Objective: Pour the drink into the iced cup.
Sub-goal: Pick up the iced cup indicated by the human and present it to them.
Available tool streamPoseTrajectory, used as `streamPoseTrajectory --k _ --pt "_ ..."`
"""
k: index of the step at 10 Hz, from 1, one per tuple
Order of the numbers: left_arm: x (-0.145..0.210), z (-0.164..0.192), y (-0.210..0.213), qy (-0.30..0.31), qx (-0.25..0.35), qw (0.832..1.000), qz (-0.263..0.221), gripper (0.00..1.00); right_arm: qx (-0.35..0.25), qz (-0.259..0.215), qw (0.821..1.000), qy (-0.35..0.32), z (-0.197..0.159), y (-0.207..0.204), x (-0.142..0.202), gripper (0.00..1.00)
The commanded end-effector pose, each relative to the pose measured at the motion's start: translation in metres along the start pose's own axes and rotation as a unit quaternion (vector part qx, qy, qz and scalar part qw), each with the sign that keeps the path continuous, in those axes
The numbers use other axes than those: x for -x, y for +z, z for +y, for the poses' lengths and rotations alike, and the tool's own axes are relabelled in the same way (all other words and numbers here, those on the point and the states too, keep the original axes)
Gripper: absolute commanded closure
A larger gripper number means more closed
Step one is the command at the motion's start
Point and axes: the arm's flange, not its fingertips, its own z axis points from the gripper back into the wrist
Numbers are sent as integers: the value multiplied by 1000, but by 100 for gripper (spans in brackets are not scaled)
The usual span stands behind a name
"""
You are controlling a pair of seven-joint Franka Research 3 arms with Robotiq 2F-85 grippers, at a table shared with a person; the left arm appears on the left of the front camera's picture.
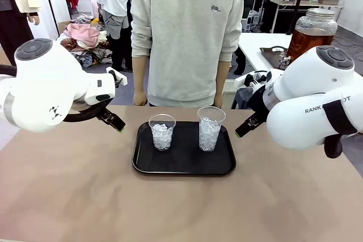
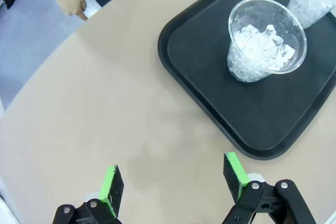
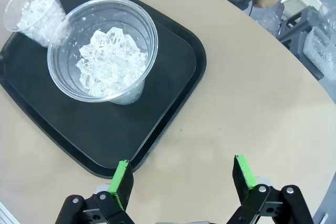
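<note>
Well beyond the right end effector (image 1: 243,127), the drink (image 1: 309,42)

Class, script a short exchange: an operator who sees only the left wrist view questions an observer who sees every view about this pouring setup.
Operator: I see an iced cup on the tray. Where is the drink?
Observer: It is in a lidded glass jar on a white side table, far right, off our table.
Operator: Is the right gripper holding anything?
Observer: No. It hovers beside the tray's corner, jaws open and empty.
</note>
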Motion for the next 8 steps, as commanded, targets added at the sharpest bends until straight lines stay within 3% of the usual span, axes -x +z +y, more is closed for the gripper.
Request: streamPoseTrajectory --k 1,8 --pt "2 -1 1 0 0 1000 -2 0 2 -5 1000 -1 -1 2 -1 0" --pt "0 0 0 0 0 1000 0 0 0 0 1000 0 0 0 0 0"
